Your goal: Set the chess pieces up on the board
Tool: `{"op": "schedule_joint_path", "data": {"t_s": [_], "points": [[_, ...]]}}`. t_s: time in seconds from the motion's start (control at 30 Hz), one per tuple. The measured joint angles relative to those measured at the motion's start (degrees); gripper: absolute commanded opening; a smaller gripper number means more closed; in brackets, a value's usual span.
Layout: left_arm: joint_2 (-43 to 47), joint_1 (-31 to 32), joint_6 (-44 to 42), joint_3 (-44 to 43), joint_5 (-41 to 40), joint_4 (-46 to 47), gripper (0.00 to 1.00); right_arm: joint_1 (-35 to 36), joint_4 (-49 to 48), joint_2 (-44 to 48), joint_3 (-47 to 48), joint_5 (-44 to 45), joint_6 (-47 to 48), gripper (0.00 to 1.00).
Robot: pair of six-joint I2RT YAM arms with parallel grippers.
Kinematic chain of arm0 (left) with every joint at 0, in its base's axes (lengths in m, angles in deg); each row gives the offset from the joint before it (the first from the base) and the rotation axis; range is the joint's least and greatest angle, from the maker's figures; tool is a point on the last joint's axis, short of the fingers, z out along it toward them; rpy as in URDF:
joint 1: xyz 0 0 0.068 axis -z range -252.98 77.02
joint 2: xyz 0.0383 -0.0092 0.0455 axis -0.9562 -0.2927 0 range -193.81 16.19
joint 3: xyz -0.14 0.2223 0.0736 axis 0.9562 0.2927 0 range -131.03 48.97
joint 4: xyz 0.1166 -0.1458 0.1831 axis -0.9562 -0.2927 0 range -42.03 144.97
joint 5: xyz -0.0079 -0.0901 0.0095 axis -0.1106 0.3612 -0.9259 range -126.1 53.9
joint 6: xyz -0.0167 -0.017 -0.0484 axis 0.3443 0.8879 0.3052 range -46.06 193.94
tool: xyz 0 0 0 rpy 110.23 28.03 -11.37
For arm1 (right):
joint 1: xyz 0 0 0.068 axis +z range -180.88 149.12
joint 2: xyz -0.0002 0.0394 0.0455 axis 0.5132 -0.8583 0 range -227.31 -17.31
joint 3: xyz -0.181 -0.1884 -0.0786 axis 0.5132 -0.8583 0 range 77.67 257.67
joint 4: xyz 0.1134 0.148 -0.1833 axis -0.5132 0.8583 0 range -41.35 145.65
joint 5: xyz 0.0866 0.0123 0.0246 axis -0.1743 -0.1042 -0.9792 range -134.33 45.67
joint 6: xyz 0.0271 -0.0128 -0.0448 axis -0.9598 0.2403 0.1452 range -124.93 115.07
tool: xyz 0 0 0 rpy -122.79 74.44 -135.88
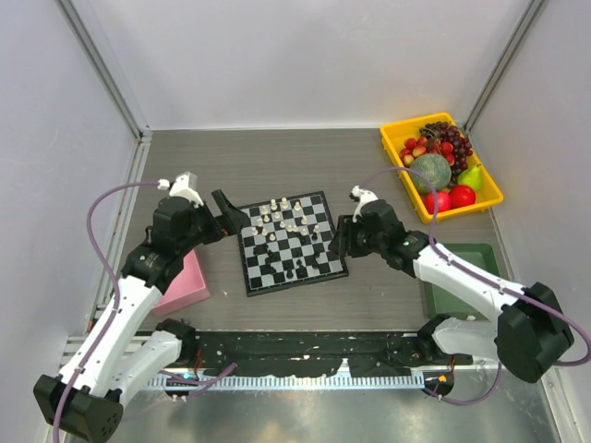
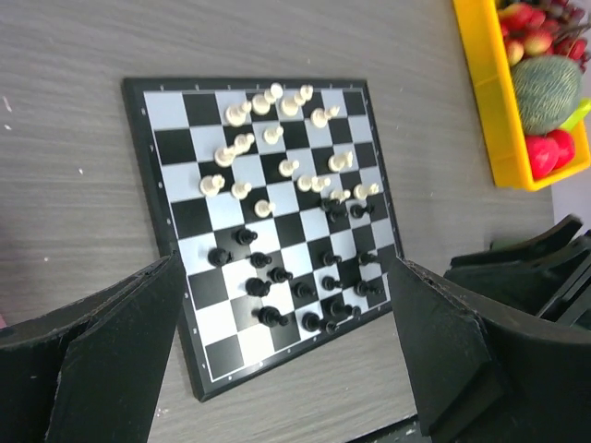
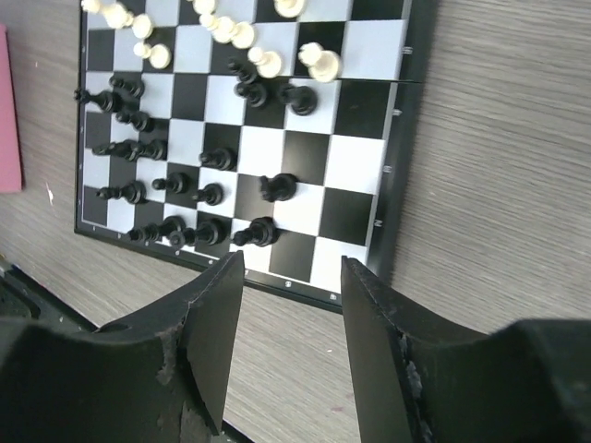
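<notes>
The small checkered board (image 1: 261, 277) lies mid-table, slightly turned. Tiny white pieces (image 1: 284, 217) stand scattered on its far half and black pieces (image 1: 300, 268) on its near half, not in neat rows. My left gripper (image 1: 229, 210) is open and empty at the board's far-left corner. In the left wrist view the board (image 2: 166, 111) fills the middle, beyond the open gripper (image 2: 286, 369). My right gripper (image 1: 340, 242) is half open and empty at the board's right edge. In the right wrist view it (image 3: 294, 323) hovers just off the board (image 3: 355, 217), near black pieces (image 3: 277, 187).
A pink box (image 1: 185, 284) lies left of the board under the left arm. A yellow tray (image 1: 392, 148) of fruit stands at the back right. A green tray (image 1: 466, 268) sits under the right arm. Walls close in both sides.
</notes>
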Motion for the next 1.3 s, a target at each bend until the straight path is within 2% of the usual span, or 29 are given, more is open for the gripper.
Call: {"op": "schedule_joint_path", "data": {"t_s": [0.13, 0.3, 0.63, 0.83, 0.87, 0.93, 1.2, 1.3], "points": [[1.6, 0.0, 0.1, -1.4, -1.8, -0.7, 0.99, 5.1, 3.3, -3.9, 5.2, 2.7, 1.9, 0.46], [6.0, 0.0, 0.0, 3.1, -1.0, -2.1, 1.0, 9.7, 5.3, -6.9, 7.7, 6.5, 2.7, 0.44], [15.0, 0.0, -3.7, 4.0, -4.9, -6.2, 1.0, 13.8, 7.5, -14.7, 10.7, 10.3, 2.5, 0.39], [15.0, 0.0, -4.2, 4.0, -5.7, -6.7, 1.0, 15.4, 7.5, -18.3, 12.9, 11.3, 2.4, 0.38], [15.0, 0.0, -4.2, 4.0, -5.7, -6.7, 1.0, 15.5, 7.6, -18.8, 13.3, 11.4, 2.3, 0.3], [14.9, 0.0, -4.3, 4.0, -5.7, -6.8, 1.0, 15.7, 7.5, -19.8, 13.8, 11.6, 2.1, 0.24], [14.4, 0.0, -5.4, 4.0, -6.4, -7.0, 0.99, 15.7, 7.5, -22.6, 14.8, 11.9, 1.7, 0.22], [14.3, 0.0, -5.6, 4.0, -6.6, -7.1, 1.0, 15.7, 7.6, -22.9, 14.9, 11.8, 1.5, 0.15]]}}
